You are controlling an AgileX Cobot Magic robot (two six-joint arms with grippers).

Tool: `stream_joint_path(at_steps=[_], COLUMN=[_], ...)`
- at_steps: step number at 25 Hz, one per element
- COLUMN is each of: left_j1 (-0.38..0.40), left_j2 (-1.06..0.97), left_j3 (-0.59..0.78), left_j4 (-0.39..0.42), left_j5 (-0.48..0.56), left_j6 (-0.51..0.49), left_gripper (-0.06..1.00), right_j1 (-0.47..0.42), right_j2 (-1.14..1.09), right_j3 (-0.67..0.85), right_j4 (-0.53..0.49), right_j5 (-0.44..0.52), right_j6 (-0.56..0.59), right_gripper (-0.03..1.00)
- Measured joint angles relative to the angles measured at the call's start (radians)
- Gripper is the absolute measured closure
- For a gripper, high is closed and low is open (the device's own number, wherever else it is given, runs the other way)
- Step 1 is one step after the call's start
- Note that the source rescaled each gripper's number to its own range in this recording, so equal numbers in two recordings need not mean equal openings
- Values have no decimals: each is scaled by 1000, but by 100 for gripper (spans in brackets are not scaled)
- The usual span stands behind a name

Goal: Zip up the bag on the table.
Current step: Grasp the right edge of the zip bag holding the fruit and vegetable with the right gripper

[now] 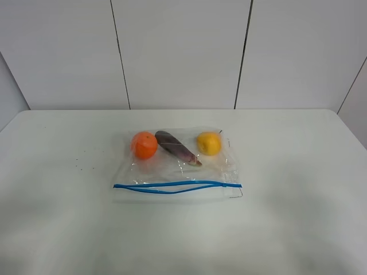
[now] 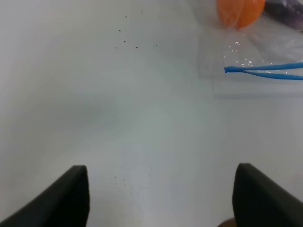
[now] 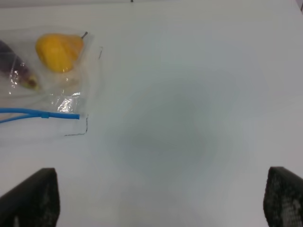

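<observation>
Where the high camera looks down, the bag (image 1: 178,166) lies mid-table (image 1: 298,217), its blue zip strip (image 1: 172,187) gaping toward the near edge. Left wrist: the left gripper (image 2: 161,194) has its fingers apart over bare table, short of the strip's end. Right wrist: the right gripper (image 3: 161,196) is spread wide, clear of the bag's other corner.

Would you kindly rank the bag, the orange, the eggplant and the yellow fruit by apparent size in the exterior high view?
1. The bag, by far the largest.
2. The eggplant, longest of the contents though slim.
3. The orange and the yellow fruit look nearly alike; I would not rank them.
</observation>
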Motion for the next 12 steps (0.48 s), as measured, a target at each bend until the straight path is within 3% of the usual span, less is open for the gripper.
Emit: stream_joint_path(at_steps=[12], left_j1=[0], left_j2=[0], left_j3=[0], left_j4=[0], left_j5=[0], left_j6=[0], left_gripper=[13], right_j1=[0], right_j2=[8], right_j3=[-6], right_j4=[-6], right_j5=[0], right_j6=[0], right_gripper=[-3])
